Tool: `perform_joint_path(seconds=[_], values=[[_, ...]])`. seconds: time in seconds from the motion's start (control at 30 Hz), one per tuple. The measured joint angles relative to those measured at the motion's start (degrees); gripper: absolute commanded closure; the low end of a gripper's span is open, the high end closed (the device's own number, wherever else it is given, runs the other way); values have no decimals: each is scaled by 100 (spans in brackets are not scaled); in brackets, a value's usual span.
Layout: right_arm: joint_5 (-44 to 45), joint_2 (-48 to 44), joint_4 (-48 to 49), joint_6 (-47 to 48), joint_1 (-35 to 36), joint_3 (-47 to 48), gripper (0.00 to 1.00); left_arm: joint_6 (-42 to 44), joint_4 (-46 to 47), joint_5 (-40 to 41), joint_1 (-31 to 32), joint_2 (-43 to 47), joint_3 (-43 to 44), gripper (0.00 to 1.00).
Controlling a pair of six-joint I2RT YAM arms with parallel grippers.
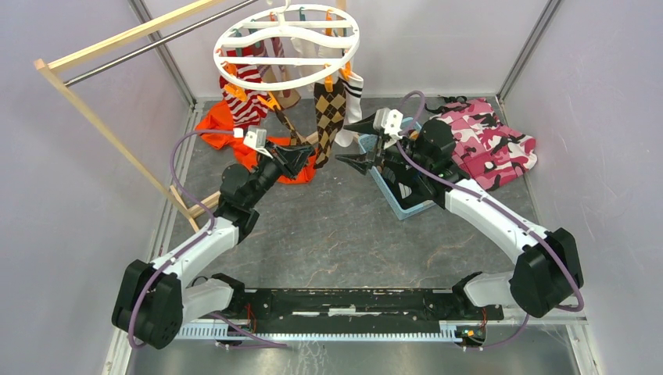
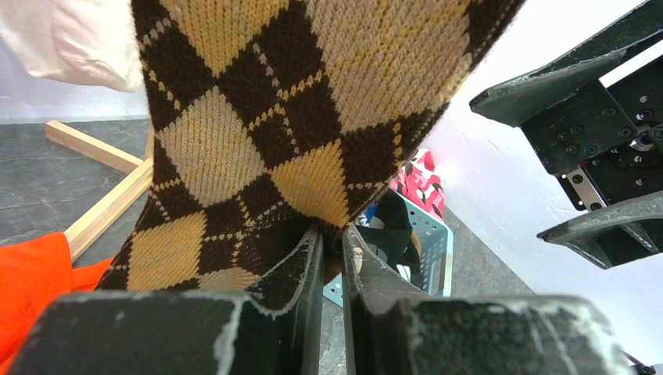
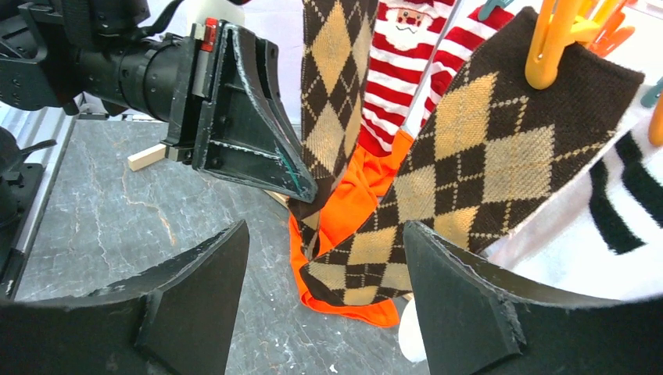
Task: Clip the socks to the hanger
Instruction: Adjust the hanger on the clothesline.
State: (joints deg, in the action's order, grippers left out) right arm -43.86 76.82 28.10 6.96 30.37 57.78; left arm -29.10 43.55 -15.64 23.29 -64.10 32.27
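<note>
**Socks (image 1: 244,98) on the ring, one argyle in the left gripper (image 1: 295,158)**

The hanger (image 1: 288,31), a white ring with wavy crossbars, hangs above the far middle of the table (image 1: 336,234). Clipped beneath it are a red-and-white striped sock (image 1: 241,105) on the left, a brown argyle sock (image 1: 329,109) further right, and a white sock with black stripes (image 1: 353,90) just beside that one. In the right wrist view, an orange clip (image 3: 551,47) bites the top edge of the brown argyle sock.

A second argyle sock (image 1: 283,125) runs down from the ring, left of the first, to the left gripper. That gripper's fingers are drawn almost together, and the sock's lower end is pinched between them. The left wrist view shows the knit going into the narrow gap.

The right gripper (image 1: 345,142) sits near, just to the right. Its fingers are spread wide and hold nothing.

An orange garment (image 1: 223,125) lies on the table under the hanging socks. A pink camouflage cloth (image 1: 489,144) lies far right, and a blue basket (image 1: 395,195) sits under the right arm. A wooden rack (image 1: 102,117) stands on the left.
</note>
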Motion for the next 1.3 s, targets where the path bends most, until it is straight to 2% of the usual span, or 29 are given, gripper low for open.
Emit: perform_joint_path(seconds=[0.33,0.53,0.8,0.9,1.07,1.23,1.3], values=[[756,4,-238,24,-144,17,23,-2,-4,9,11,127,-229,80],[1412,26,-341,24,-391,59,26,133,-365,57,11,824,-459,78],[1766,581,-109,-52,-387,365,30,511,-1349,293,11,1775,-544,74],[1856,890,-31,-136,-398,546,38,619,-1812,374,11,1895,-437,72],[1784,1182,214,-282,-485,682,64,693,-2503,595,11,2092,-260,67],[1403,1241,612,-505,-538,682,81,697,-3097,955,11,2402,-162,60],[1250,1241,813,-638,-535,682,83,697,-3272,1088,11,2507,-114,60]])
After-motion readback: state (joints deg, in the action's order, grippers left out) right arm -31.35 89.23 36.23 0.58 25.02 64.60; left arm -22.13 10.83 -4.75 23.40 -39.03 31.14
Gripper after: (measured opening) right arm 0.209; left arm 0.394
